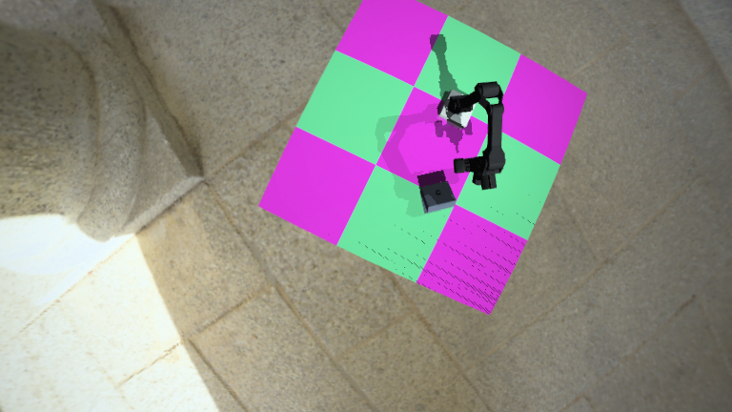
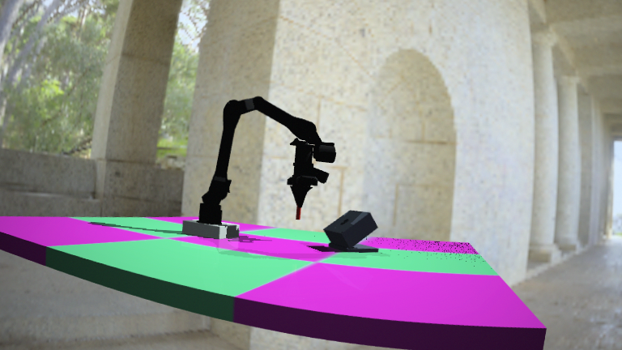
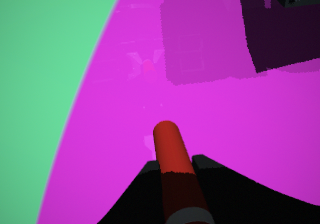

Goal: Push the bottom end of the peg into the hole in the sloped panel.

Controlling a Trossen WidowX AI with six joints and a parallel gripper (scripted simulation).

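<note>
Magenta and green squares pattern the smooth tabletop (image 2: 137, 254) beneath stone arches. Nearest the wrist camera, the black gripper (image 3: 182, 174) pinches a red cylindrical peg (image 3: 179, 184) — round, matte, with a grey band near its top — hanging upright above the surface. Beyond sits the dark sloped panel (image 2: 351, 229), its small hole (image 1: 437, 191) facing upward.

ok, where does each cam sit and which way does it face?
Top: high overhead, looking down on the checkered table; whole arm shows.
Exterior: low at the table's side, looking across; full arm and gripper show.
Wrist: on the arm, looking down past the gripper at the red peg it holds.
Shared: the sloped panel appears in all three.
</note>
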